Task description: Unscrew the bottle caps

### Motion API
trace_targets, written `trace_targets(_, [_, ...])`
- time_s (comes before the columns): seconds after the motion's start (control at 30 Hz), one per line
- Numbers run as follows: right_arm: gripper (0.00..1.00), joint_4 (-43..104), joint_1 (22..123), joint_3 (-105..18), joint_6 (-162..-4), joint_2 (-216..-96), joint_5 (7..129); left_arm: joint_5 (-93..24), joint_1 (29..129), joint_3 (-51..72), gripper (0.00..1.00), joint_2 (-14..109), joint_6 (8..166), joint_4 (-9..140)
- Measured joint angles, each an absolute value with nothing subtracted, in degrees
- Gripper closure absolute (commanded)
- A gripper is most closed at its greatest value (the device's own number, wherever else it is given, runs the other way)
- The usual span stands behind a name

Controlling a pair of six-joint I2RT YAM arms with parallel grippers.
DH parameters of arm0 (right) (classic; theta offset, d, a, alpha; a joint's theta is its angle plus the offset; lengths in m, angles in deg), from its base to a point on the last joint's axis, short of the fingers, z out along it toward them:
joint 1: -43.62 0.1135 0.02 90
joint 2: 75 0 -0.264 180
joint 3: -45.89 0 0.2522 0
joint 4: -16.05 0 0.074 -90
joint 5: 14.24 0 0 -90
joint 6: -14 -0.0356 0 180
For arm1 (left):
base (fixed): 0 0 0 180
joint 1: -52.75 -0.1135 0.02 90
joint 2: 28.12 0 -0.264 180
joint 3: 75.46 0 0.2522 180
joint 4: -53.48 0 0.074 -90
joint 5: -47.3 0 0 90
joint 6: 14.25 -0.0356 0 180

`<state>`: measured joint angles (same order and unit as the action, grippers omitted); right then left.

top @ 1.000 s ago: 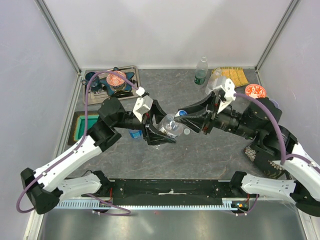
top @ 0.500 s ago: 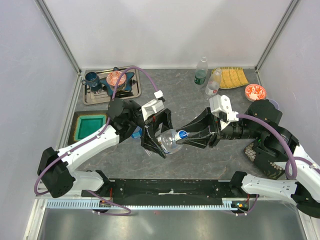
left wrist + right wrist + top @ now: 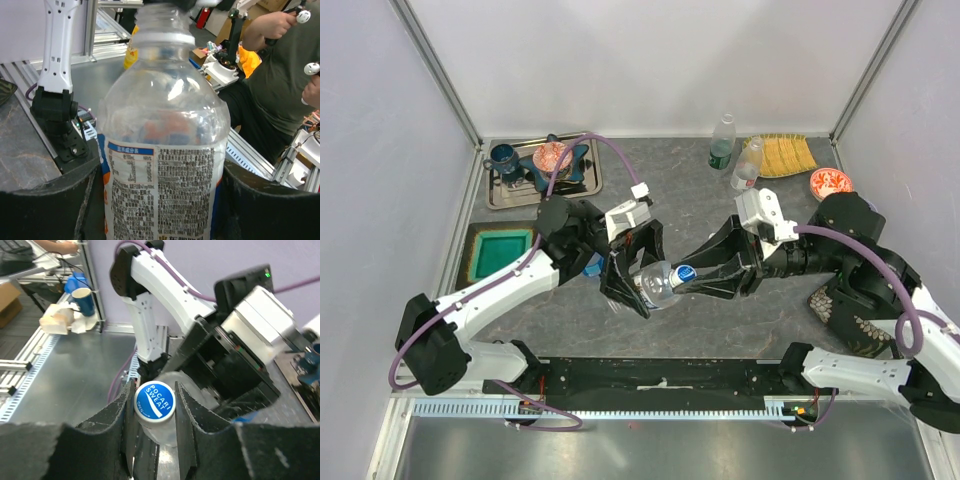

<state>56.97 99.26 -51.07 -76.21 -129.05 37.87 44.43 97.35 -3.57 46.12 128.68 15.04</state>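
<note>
My left gripper [image 3: 638,277] is shut on the clear bottle with the blue-white label [image 3: 658,284], held tilted above the table's middle. In the left wrist view the bottle [image 3: 165,165] fills the frame between both fingers [image 3: 45,205]; its top runs out of frame. My right gripper [image 3: 694,274] is closed round its blue cap [image 3: 685,271]. In the right wrist view the "Pocari Sweat" cap [image 3: 154,400] sits between the fingers [image 3: 117,410], which press its sides. A greenish bottle [image 3: 722,142] and a plain clear bottle [image 3: 747,166] stand at the back. The blue-tinted bottle is not clearly visible.
A metal tray [image 3: 578,180] at the back left holds a dark blue mug [image 3: 504,157] and a red-filled bowl [image 3: 552,157]. A teal square dish [image 3: 498,250] lies at the left. A yellow cloth [image 3: 786,153] and a red bowl [image 3: 830,183] sit at the back right.
Both grippers and the bottle have come down toward the near side over the last second, the left arm swinging round. In the last half second almost nothing has moved.
</note>
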Motion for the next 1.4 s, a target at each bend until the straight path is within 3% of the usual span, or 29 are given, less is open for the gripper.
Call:
trace_targets(0.17, [1.0, 56.7, 100.2, -53.4, -78.4, -128.7, 33.6, 42.2, 95.8, -3.6, 0.53, 47.0, 128.6, 17.3])
trace_targets(0.27, [1.0, 55.1, 100.4, -53.4, -80.9, -126.7, 39.8, 40.3, 94.6, -4.1, 0.53, 47.3, 127.7, 20.0])
trace_targets(0.53, [1.0, 54.6, 100.3, -50.3, -86.9, -125.3, 90.5, 30.0, 93.4, -6.0, 0.53, 40.4, 112.3, 41.7])
trace_targets(0.67, [1.0, 56.5, 97.7, -39.9, -92.1, -129.3, 103.7, 17.4, 93.3, -8.6, 0.53, 28.0, 102.8, 53.0])
trace_targets(0.9, [1.0, 55.5, 87.1, -20.3, -100.5, -139.9, 102.2, -1.8, 93.3, -14.4, 0.51, 7.6, 94.2, 62.0])
trace_targets(1.1, [1.0, 50.3, 78.8, -10.7, -105.7, -144.2, 97.2, -8.9, 93.3, -16.9, 0.5, 3.7, 91.7, 66.6])
trace_targets(1.4, [1.0, 40.7, 74.0, -7.5, -108.3, -154.3, 93.6, -12.3, 93.3, -20.4, 0.5, 2.4, 91.0, 68.5])
